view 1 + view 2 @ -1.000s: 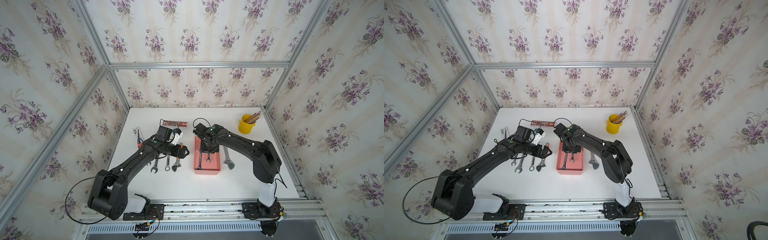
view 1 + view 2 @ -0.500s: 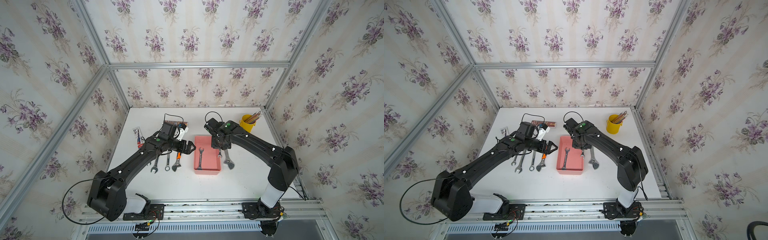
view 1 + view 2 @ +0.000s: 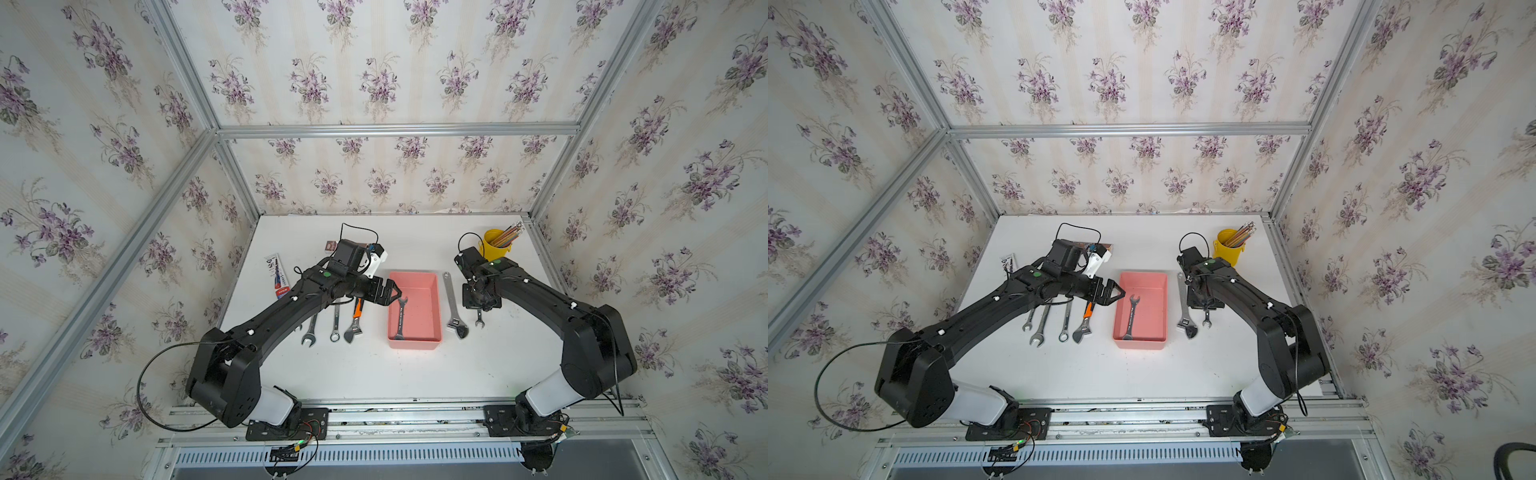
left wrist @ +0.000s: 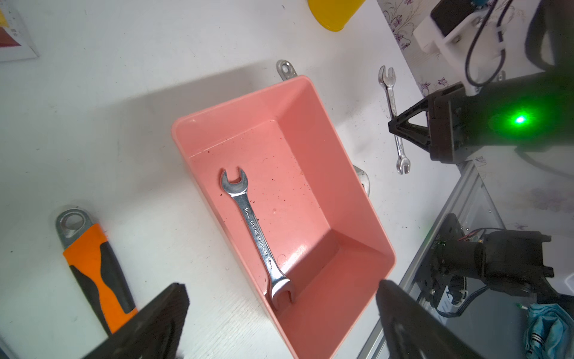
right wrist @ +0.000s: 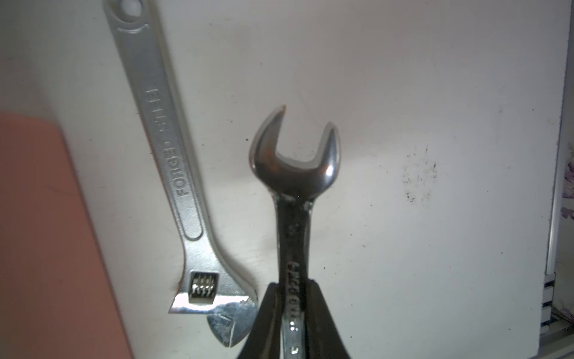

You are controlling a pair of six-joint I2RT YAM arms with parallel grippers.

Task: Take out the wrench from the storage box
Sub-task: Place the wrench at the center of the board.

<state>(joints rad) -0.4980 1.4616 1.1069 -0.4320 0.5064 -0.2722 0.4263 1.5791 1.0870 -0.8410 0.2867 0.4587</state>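
Wrench (image 5: 295,167) in right tool (image 5: 292,287) runs seemingly parallel to storage box (image 3: 413,344).

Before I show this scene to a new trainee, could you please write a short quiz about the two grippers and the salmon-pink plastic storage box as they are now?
1. True or false: the left gripper, at the edge of the salmon-pink rectangular plastic storage box, is shut.
2. What does the right gripper hold? A) a hammer B) a small silver open-end wrench C) nothing
3. How many wrenches lie inside the storage box?

Key: 1 false, it is open. 2 B. 3 one, a silver double open-end wrench.
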